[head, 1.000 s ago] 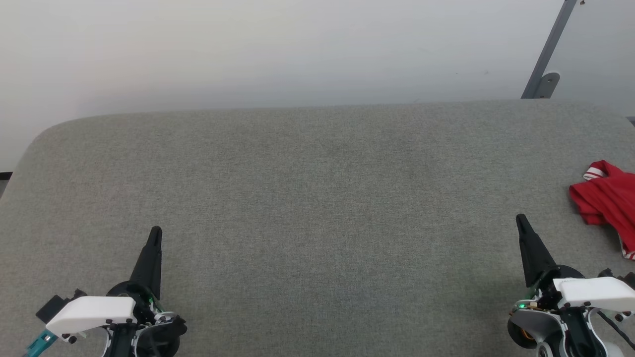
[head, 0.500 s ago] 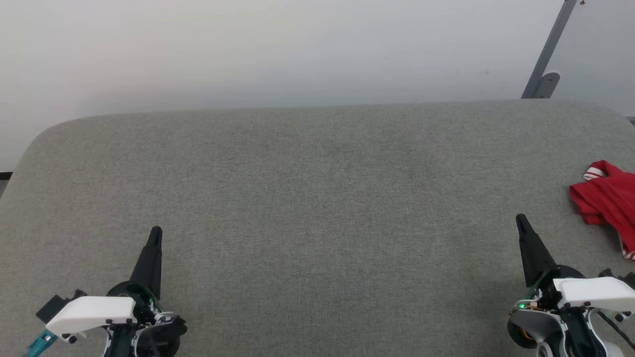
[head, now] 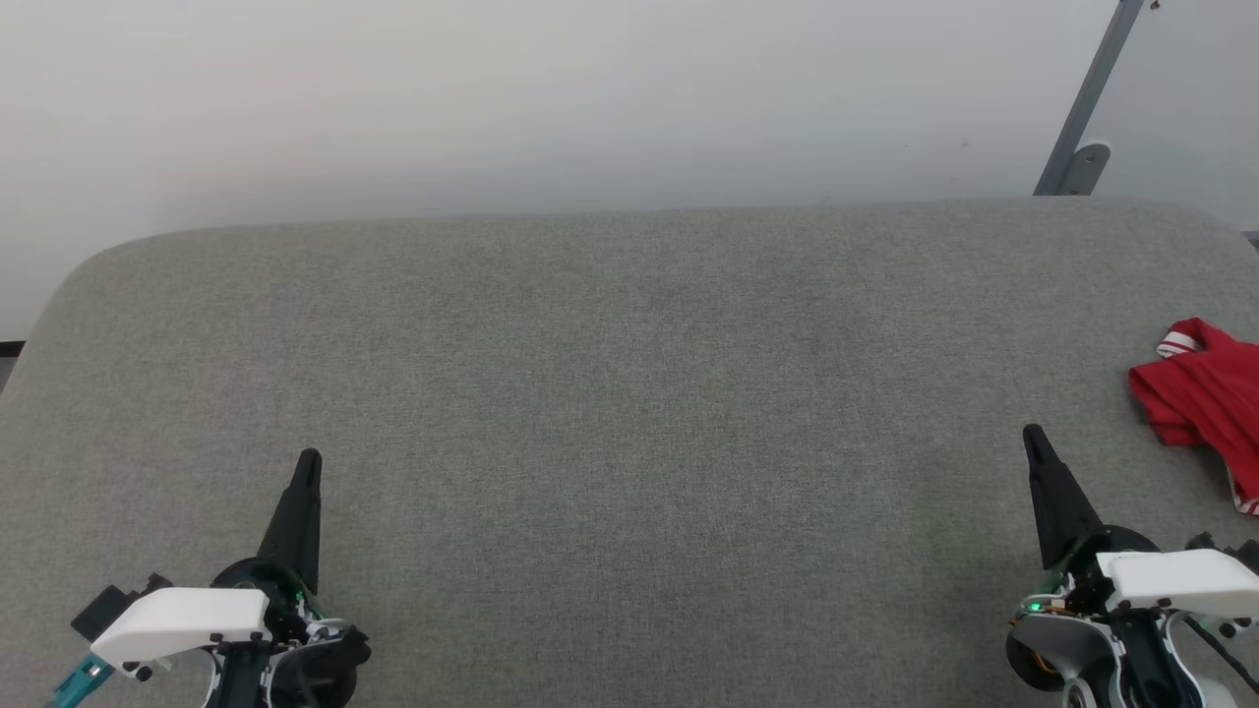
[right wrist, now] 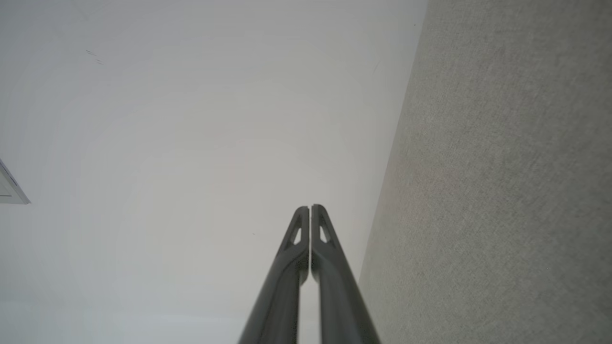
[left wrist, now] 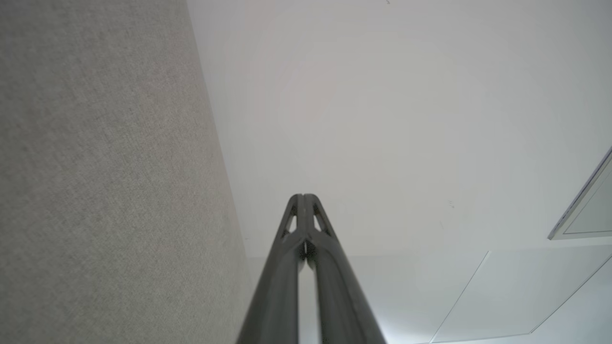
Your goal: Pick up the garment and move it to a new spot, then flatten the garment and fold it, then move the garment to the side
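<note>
1. The grey cloth-covered tabletop [head: 629, 393] took up most of the head view. Its broad middle was bare, and nothing on it had shifted over the last second.
2. The garment [head: 1202, 395] lay at the tabletop's 3 o'clock edge as a rumpled red heap. A white-striped sleeve end poked out toward 12 o'clock, and the edge of the view cut off its far part. It had not stirred in that second.
3. The right hand [head: 1031, 435] sat at about 5 o'clock, clenched on nothing, with its fingers pressed together and pointing toward 12. The garment was near it, at roughly its 2 o'clock, and clear of it.
4. The left hand [head: 309, 459] sat at about 7 o'clock, also clenched and empty, well apart from the garment.
5. With both hands idle and the cloth motionless, no step looked to be in progress. A heap at the side fits a shirt waiting to be lifted, or one already set aside. Its bunched look argued against a neat fold, though the hidden part left that unsettled.
</note>
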